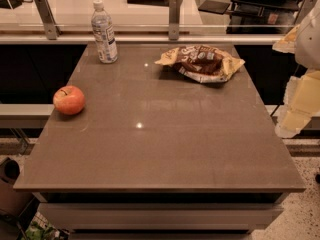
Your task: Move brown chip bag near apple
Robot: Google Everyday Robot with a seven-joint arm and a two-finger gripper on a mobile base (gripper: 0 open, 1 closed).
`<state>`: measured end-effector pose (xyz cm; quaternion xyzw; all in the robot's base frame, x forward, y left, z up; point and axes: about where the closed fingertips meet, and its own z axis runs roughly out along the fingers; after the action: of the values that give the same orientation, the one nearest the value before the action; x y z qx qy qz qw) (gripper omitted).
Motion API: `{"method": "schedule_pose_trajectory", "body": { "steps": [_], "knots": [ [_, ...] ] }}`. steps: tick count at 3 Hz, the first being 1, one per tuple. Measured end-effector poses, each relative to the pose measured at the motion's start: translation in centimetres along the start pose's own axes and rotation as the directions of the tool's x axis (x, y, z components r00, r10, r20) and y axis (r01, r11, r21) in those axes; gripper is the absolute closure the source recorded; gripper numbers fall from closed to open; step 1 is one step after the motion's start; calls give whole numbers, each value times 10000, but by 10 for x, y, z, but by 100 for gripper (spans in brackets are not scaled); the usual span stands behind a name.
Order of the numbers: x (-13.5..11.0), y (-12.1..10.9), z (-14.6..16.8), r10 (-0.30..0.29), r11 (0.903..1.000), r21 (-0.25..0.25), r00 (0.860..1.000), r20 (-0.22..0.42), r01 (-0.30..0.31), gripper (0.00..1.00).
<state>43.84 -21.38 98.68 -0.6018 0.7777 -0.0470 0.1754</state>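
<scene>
The brown chip bag (201, 62) lies crinkled on the far right part of the brown table (160, 149), with a dark brown centre and pale yellow edges. The apple (69, 99), red-orange with a short stem, sits near the table's left edge. They are far apart, on opposite sides of the table. My gripper (296, 115), pale yellow and white, hangs at the right edge of the view, beyond the table's right side, to the right of and below the bag, touching nothing.
A clear plastic water bottle (104, 32) with a white cap stands upright at the table's far left corner. A low glass partition on metal posts (174, 17) runs along the back edge. A dark bin (10, 184) stands on the floor at the lower left.
</scene>
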Motion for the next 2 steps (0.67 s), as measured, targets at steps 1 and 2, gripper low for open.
{"method": "schedule_pose_trajectory", "body": {
  "steps": [1, 2],
  "knots": [
    [0, 0, 0, 0, 10000, 2, 10000, 1, 0, 0],
    [-5, -26, 4, 165, 9988, 455, 9998, 98, -169, 0]
  ]
}}
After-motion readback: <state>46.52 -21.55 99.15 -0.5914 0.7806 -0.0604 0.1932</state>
